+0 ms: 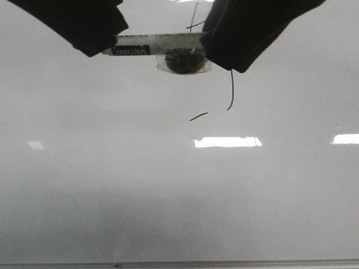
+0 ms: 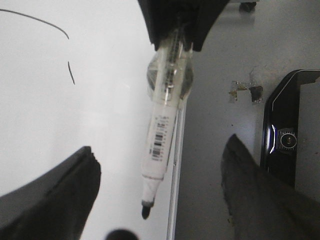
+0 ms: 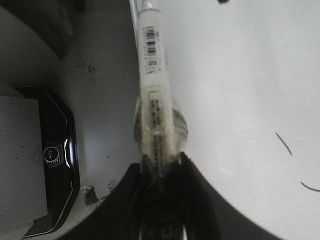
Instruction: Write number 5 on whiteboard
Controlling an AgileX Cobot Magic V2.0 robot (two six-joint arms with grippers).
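The right gripper [image 3: 161, 167] has its jaws clamped on the rear end of a white marker [image 3: 154, 80], which juts straight out ahead of it; a clear lump of tape or plastic [image 3: 159, 129] bulks up the barrel just ahead of the jaws, probably to keep it from slipping. In the front view the marker [image 1: 160, 43] lies sideways near 12 o'clock, its dark tip hidden behind the left gripper [image 1: 84, 28]. The left wrist view shows that gripper [image 2: 157, 190] with its jaws spread wide, one on each side of the marker's tip end [image 2: 146, 210] and touching nothing. It looks placed either to steady the pen or simply out of the writing path; I cannot tell which.

The number 5 [image 1: 230, 89] sits just right of the whiteboard's [image 1: 168, 196] centre: a curved stroke, a short detached dash [image 1: 198, 116] toward 7 o'clock of it, and a thin slanted line [image 1: 194, 17] at the top. Part of it is hidden by the right arm, so completeness is uncertain.

The whiteboard is glossy, with bright glare patches and a thin metal frame [image 1: 224, 263] at 6 o'clock. Beyond its edge lies a grey scuffed bench [image 3: 105, 100] bearing a black device [image 3: 55, 155].
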